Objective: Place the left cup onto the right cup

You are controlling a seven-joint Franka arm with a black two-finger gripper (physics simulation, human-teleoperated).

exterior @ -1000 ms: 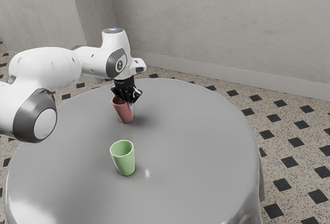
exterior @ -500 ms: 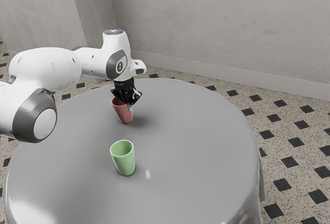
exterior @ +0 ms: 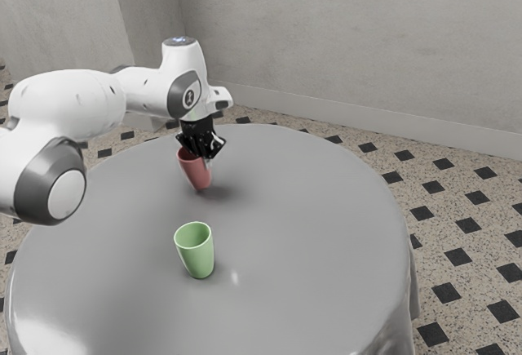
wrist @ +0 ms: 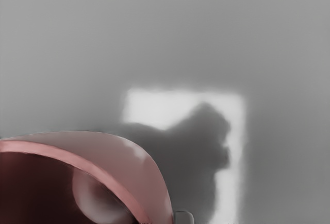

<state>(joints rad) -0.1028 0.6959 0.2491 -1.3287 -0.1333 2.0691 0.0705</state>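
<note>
A pink cup [exterior: 196, 174] hangs tilted just above the round grey table [exterior: 326, 232], and my black gripper [exterior: 201, 153] is shut on its rim. Seen from the wrist, the same pink cup [wrist: 118, 167] looms large right under my hand, its dark inside facing the camera. A green cup [exterior: 195, 249] stands upright on the table, nearer the front edge and well apart from the pink one.
The table top around both cups is bare grey, with a bright light patch [wrist: 154, 108] and my hand's shadow on it. A checkered floor [exterior: 465, 208] and a plain wall lie beyond the table.
The pink cup has risen slightly off the table and tilted in my shut gripper. The green cup has stayed put.
</note>
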